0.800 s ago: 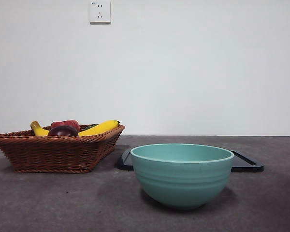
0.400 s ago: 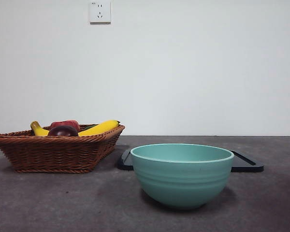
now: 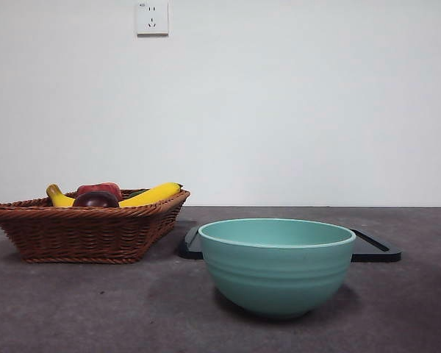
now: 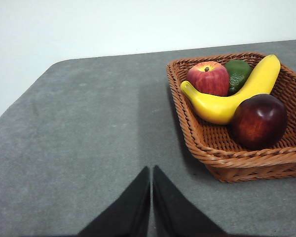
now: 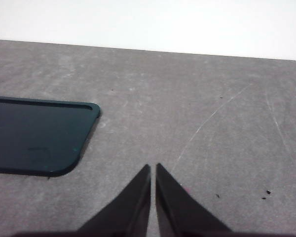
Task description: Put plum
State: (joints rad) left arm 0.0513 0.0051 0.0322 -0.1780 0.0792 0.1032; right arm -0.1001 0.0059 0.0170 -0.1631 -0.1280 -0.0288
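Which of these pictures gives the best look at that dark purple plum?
The left wrist view: the plum lies whole in the wicker basket beside the banana. The front view shows only its top above the basket's rim. The right wrist view misses it.

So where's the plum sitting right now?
The plum lies in the wicker basket at the front view's left, against the banana, with the red apple behind it. Neither gripper is near it.
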